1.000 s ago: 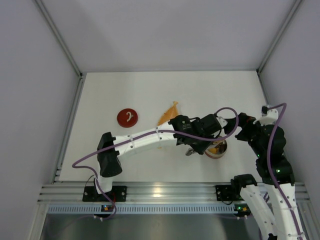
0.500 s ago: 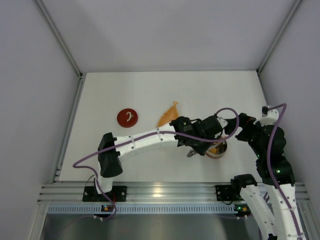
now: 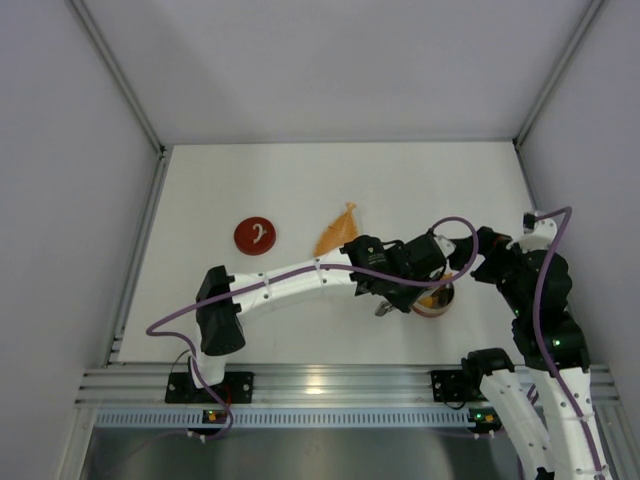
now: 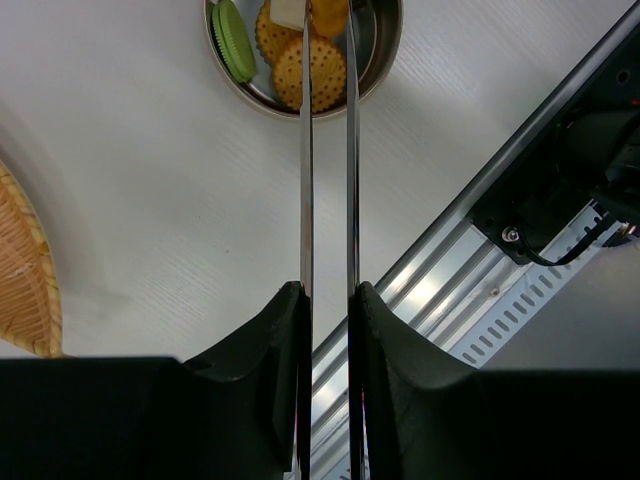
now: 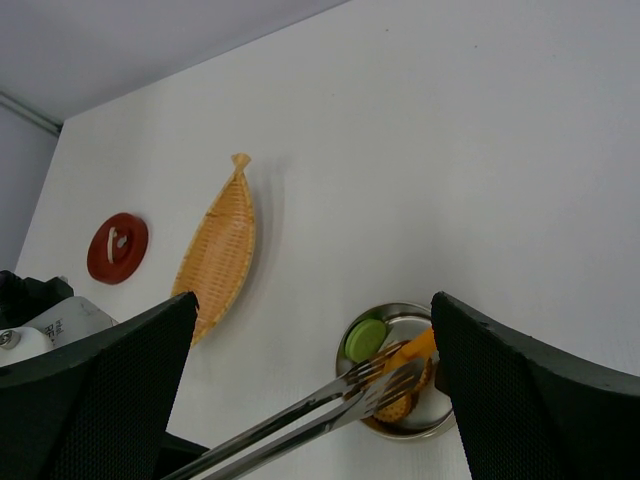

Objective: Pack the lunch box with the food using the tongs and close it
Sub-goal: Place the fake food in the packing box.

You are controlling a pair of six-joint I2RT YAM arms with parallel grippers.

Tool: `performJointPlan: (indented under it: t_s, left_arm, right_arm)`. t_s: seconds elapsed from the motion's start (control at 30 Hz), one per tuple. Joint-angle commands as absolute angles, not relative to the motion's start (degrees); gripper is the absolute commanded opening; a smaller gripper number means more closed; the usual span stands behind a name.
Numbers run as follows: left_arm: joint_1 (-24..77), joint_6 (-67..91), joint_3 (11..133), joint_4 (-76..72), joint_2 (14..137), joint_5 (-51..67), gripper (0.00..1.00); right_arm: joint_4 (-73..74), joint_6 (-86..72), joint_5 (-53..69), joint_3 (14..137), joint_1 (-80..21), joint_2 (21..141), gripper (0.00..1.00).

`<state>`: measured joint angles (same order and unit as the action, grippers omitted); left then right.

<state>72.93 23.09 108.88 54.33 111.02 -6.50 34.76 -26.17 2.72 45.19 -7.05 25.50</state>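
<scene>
Tabletop (image 3: 300, 180) white, red lid (image 3: 255, 235) resting; walls (image 3: 330, 60) pale.

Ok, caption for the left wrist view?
Tongs in the left jaws hold an orange piece at the lunch box.

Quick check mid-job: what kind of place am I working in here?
Likely a lab robot test cell, not a kitchen: white table, plain grey panel walls, aluminium mounting rail along the near edge.

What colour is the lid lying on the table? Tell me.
The lid is red with a white squiggle, clearest in the top view.
</scene>
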Motion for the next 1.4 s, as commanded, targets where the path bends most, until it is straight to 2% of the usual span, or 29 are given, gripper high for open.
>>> performJointPlan:
  t_s: [0.0, 0.47, 1.2, 1.37]
  left_arm:
    - [74.97, 22.06, 108.54, 50.54, 110.92, -5.1, 0.17]
    - [75.76, 21.97, 107.84, 50.45, 111.44, -4.57, 0.22]
    - [76.9, 21.18, 108.02, 51.07, 111.8, -4.31, 0.39]
    - [77.34, 20.92, 108.02, 51.06, 111.8, -4.04, 0.4]
  right_arm:
    - [34.01, -26.02, 4.66, 46.85, -6.42, 24.96, 1.0]
    - [34.1, -25.93, 4.66, 46.93, -6.42, 24.87, 0.99]
    - [33.66, -26.01, 4.92, 47.2, -6.42, 25.31, 0.99]
    - [33.84, -26.02, 4.83, 47.2, -6.42, 25.22, 0.99]
